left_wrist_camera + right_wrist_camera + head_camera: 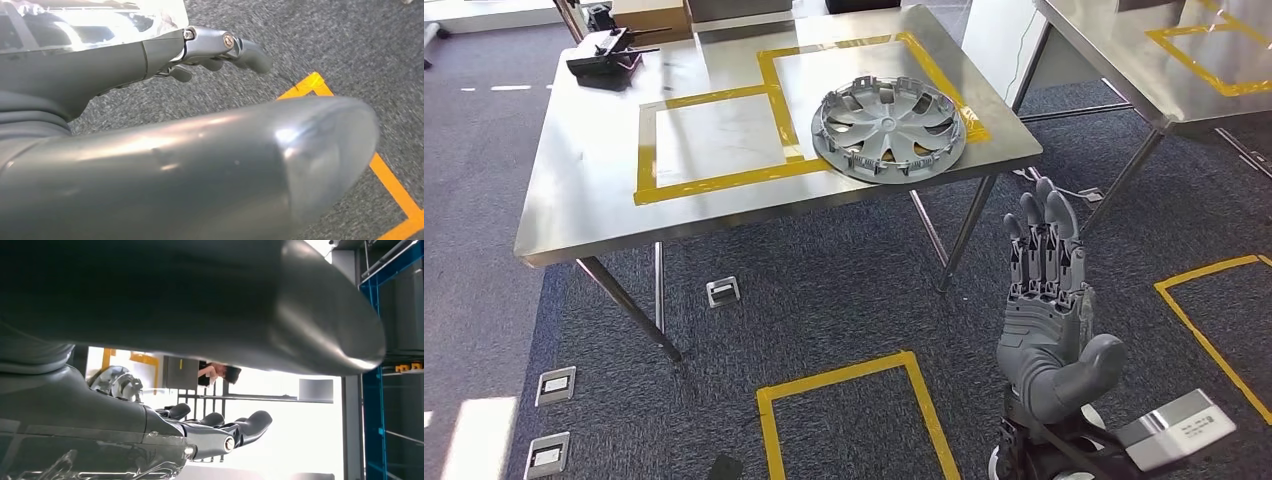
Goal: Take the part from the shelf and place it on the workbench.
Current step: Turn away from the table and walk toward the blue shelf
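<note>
Head view: a grey hubcap (889, 130) is lying flat on the steel worktop (594, 190), sitting at the near right corner across a yellow tape outline (714, 180) and slightly overhanging the worktop's front edge. The robot's right hand (1049, 315) is hovering over the dark carpet (824, 290) in front of the worktop, well apart from the hubcap, palm up, its fingers (1044, 240) stretching straight and together toward the worktop, thumb out to the side, holding nothing. A black clamp-like tool (609, 55) is resting at the far left corner of the worktop. A second steel table (1124, 60) is standing to the right, and more yellow tape squares (854, 400) are marking the floor.

Left wrist view is showing the left hand (215, 47) hanging above the carpet near a yellow tape line (395, 185), its fingers (250, 52) lying slightly curled and gripping nothing.

Right wrist view is showing the right hand's dark fingers (240, 427) extending side by side, with a person (220, 372) in the bright background beyond them.
</note>
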Available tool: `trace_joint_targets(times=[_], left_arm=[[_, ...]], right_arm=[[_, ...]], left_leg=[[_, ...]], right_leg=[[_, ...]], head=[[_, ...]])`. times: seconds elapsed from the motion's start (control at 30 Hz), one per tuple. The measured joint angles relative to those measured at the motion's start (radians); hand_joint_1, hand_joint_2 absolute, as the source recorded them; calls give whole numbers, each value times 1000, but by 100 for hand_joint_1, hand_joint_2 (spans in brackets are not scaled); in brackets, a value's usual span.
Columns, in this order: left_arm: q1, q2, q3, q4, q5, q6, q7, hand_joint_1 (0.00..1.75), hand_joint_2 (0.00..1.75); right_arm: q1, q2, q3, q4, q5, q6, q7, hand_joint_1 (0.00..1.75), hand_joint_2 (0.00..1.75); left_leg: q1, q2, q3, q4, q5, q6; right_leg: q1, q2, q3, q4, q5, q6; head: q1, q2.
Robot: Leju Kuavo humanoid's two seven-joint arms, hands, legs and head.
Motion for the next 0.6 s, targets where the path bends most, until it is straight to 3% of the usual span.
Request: trace_joint_targets(times=[0.03, 0.07, 0.13, 0.17, 0.2, 0.23, 0.27, 0.3, 0.33, 0.4, 0.43, 0.5, 0.53, 0.6], left_arm=[[1, 0, 0, 0, 1, 0, 0, 0, 0], [2, 0, 0, 0, 1, 0, -1, 0, 0], [2, 0, 0, 0, 2, 0, -2, 0, 0], [2, 0, 0, 0, 2, 0, -2, 0, 0], [2, 0, 0, 0, 3, 0, -2, 0, 0], [2, 0, 0, 0, 3, 0, -2, 0, 0], [2, 0, 0, 0, 3, 0, -2, 0, 0], [2, 0, 0, 0, 3, 0, -2, 0, 0], [2, 0, 0, 0, 3, 0, -2, 0, 0], [3, 0, 0, 0, 4, 0, -2, 0, 0], [3, 0, 0, 0, 4, 0, -2, 0, 0], [4, 0, 0, 0, 4, -1, -2, 0, 0], [6, -1, 0, 0, 4, -1, -2, 0, 0], [10, -1, 0, 0, 4, -1, -2, 0, 0]], right_arm=[[8, 0, -4, -1, 1, -4, -1, 0, 175], [15, 0, -8, -2, 2, -8, -2, 0, 175], [27, -1, -15, -4, 4, -13, -3, 0, 175], [33, -1, -19, -5, 4, -14, -3, 0, 175], [38, -1, -22, -5, 4, -15, -3, 0, 175], [43, -1, -25, -5, 4, -16, -3, 0, 175], [46, -1, -28, -5, 4, -17, -3, 0, 175], [47, -1, -31, -5, 4, -17, -3, 0, 175], [48, -1, -33, -6, 4, -18, -3, 0, 175], [50, -1, -38, -11, 5, -18, -4, 0, 175], [51, -1, -40, -13, 6, -18, -4, 0, 175], [53, -1, -43, -16, 7, -18, -5, 0, 175], [54, -1, -45, -16, 7, -18, -5, 0, 175], [56, 0, -47, -16, 7, -18, -5, 0, 175]], left_leg=[[1, 2, -10, -3, 12, 8], [3, 5, -24, -5, 26, 16], [2, 8, -54, -3, 50, 25], [0, 10, -70, 0, 61, 27], [-1, 11, -87, 5, 71, 28], [-3, 12, -105, 10, 80, 28], [-4, 12, -122, 16, 89, 27], [-5, 13, -138, 23, 97, 25], [-6, 12, -152, 29, 105, 23], [-8, 12, -172, 38, 121, 14], [-7, 11, -178, 39, 131, 8], [-2, 10, -188, 36, 148, -4], [-1, 8, -195, 41, 136, -10], [2, 4, -211, 96, 58, -22]], right_leg=[[-1, 2, -5, 5, -14, 6], [-1, 4, -15, 29, -49, 10], [-2, 6, -38, 132, -154, 15], [-2, 6, -46, 197, -192, 17], [-2, 6, -48, 247, -204, 17], [-2, 6, -38, 273, -192, 17], [-2, 6, -13, 263, -165, 16], [-1, 6, 29, 219, -138, 13], [0, 6, 82, 151, -129, 9], [4, 7, 171, 15, -146, 1], [7, 7, 189, -21, -156, -2], [10, 7, 179, -36, -142, -13], [9, 5, 168, -38, -130, -20], [5, 1, 143, -41, -105, -32]], head=[[1, 0], [3, 0], [8, 0], [10, 0], [11, 0], [11, 0], [11, 0], [12, 0], [12, 0], [11, 0], [10, 0], [11, 0], [12, 0], [8, 0]])
